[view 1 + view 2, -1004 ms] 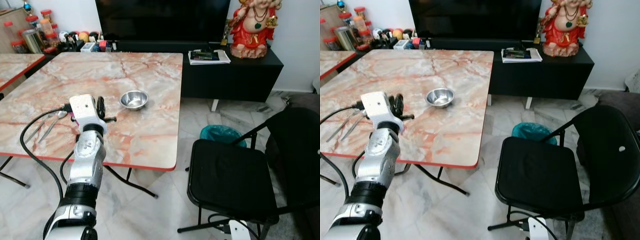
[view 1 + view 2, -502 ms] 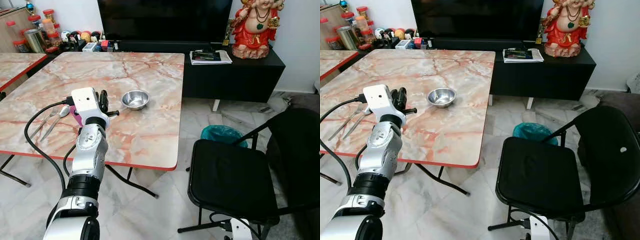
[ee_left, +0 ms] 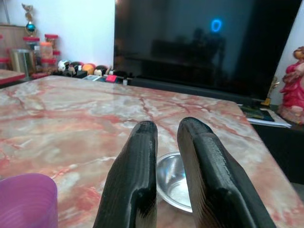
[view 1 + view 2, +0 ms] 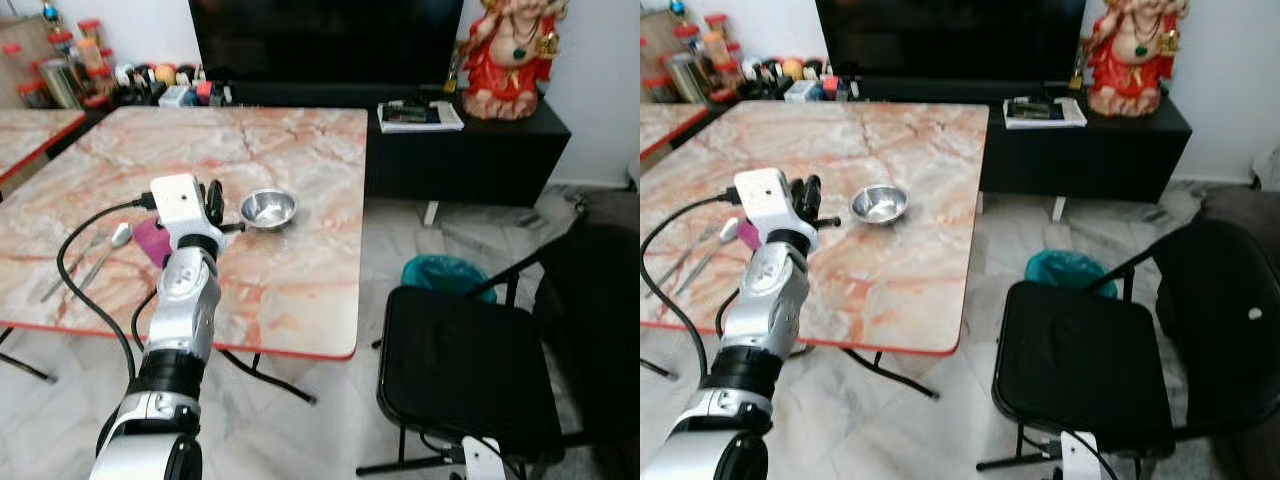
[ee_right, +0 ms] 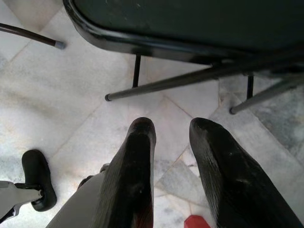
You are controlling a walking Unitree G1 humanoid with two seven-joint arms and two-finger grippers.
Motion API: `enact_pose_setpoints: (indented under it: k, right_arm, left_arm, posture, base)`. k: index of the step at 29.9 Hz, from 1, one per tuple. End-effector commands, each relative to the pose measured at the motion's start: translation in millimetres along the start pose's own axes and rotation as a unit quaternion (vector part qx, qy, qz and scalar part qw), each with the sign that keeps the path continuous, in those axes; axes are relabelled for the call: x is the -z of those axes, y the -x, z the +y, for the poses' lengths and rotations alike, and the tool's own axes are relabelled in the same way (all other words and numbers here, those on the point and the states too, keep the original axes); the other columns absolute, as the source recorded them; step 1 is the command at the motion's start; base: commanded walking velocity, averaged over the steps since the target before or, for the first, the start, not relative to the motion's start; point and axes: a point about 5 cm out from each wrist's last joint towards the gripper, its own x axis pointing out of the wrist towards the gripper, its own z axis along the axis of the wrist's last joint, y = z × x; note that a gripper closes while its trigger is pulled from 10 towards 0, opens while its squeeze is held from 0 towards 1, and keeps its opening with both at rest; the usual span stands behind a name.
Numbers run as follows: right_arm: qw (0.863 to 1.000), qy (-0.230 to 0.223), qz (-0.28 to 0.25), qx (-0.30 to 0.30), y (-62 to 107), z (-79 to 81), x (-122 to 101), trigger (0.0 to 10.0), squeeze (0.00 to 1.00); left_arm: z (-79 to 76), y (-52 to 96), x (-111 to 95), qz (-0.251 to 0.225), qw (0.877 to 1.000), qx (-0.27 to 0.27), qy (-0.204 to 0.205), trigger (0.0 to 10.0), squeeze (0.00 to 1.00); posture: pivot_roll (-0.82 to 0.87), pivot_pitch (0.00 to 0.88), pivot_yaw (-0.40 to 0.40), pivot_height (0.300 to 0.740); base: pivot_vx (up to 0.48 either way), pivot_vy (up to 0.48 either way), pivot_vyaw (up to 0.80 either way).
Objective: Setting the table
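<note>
One shiny steel bowl (image 4: pixel 268 209) sits empty on the marble table (image 4: pixel 300 250). Beside the bowl hovers the left gripper (image 3: pixel 166 142), fingers nearly closed, holding nothing. Left of it: one purple cup (image 4: pixel 152 240), two utensils (image 4: pixel 95 258).

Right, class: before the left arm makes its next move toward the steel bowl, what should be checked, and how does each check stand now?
1. Left gripper empty, its fingers a narrow gap apart: ok.
2. Left gripper lined up with the steel bowl: ok, the bowl lies just past the fingertips in the left wrist view.
3. Bowl upright and empty: ok.
4. Purple cup out of the path: cannot tell, it stands close beside the left wrist.
5. Spoon lying flat on the marble table, away from the bowl: ok.
6. Right gripper idle, hanging low over the floor by the black folding chair: ok.
</note>
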Motion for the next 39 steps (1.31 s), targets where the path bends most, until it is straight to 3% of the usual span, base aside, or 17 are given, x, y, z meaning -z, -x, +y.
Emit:
enact_pose_setpoints:
  k: [1, 39]
  right_arm:
    - [1.000, -0.001, -0.004, -0.003, -0.4, 2.3, -2.1, 10.0, 0.00]
    - [1.000, 0.008, 0.003, -0.004, -0.3, 2.2, -0.6, 10.0, 0.00]
  left_arm:
    - [-1.5, -2.1, -8.0, -0.012, 1.000, 0.005, 0.000, 10.0, 0.00]
    - [-10.4, -2.5, -13.3, -0.009, 0.999, 0.036, 0.000, 10.0, 0.00]
  posture:
    - [-0.05, 0.010, 0.025, 0.740]
    - [-0.04, 0.011, 0.024, 0.740]
  base:
    - [0.292, 0.000, 0.00]
    - [0.304, 0.000, 0.00]
